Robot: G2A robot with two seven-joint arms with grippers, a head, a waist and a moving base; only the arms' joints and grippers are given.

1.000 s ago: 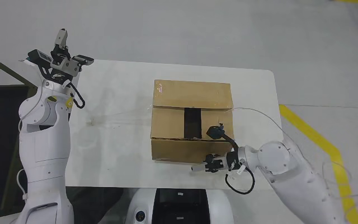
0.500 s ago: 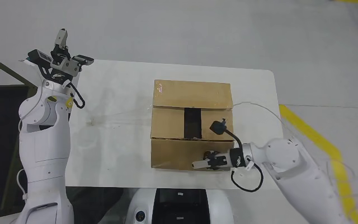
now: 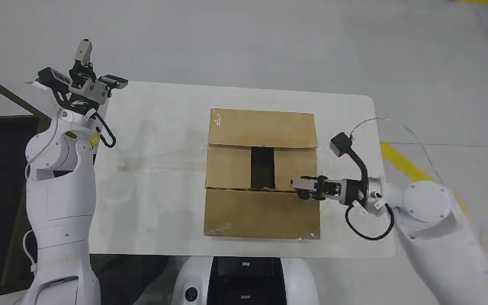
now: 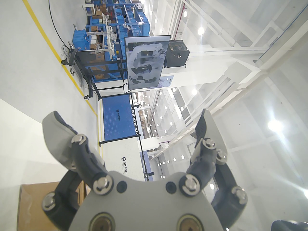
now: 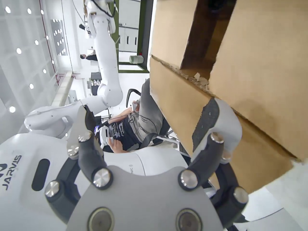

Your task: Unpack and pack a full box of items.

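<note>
The right gripper (image 3: 303,185), fingers spread, moves up over the right side of the cardboard box (image 3: 259,217) mid-table (image 3: 160,175), its near flap folded out; the dark gap between the flaps hides its contents. The left gripper (image 4: 130,121), spread and empty, hangs above the far left corner

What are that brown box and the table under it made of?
The box looks like corrugated cardboard: matte brown, with a torn, frayed flap edge in the right wrist view. The table seems to be smooth white laminate or painted board, judging by its even surface; which one I cannot tell.
</note>
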